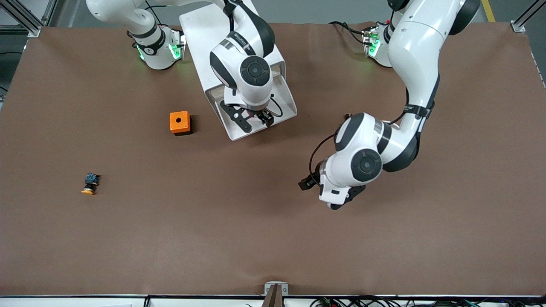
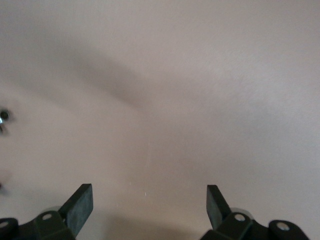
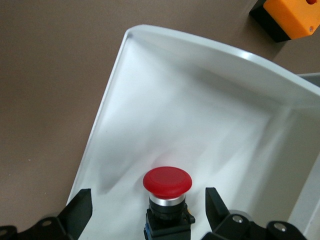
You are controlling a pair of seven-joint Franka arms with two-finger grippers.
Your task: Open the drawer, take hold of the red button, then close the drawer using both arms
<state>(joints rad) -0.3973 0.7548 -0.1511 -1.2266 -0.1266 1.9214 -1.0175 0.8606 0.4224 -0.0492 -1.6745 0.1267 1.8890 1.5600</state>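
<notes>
Brown table, white drawer (image 1: 283, 111) pulled out: your right gripper (image 3: 147, 212) hangs spread wide around the red-capped button (image 3: 167, 181) inside. Drop straight, centre the black body, then pinch. Your left gripper (image 2: 148, 206), released, waits over bare table.

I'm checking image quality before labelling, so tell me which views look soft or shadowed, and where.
Front view: evenly lit, sharp, soft arm shadows on the brown table. Left wrist view: bare, washed-out surface with a broad diagonal shadow, the open left pincer dark along the edge. Right wrist view: the red-capped push button is crisp in the white plastic drawer tray, grey shadow around it, between the fingers of the open right pincer.
</notes>
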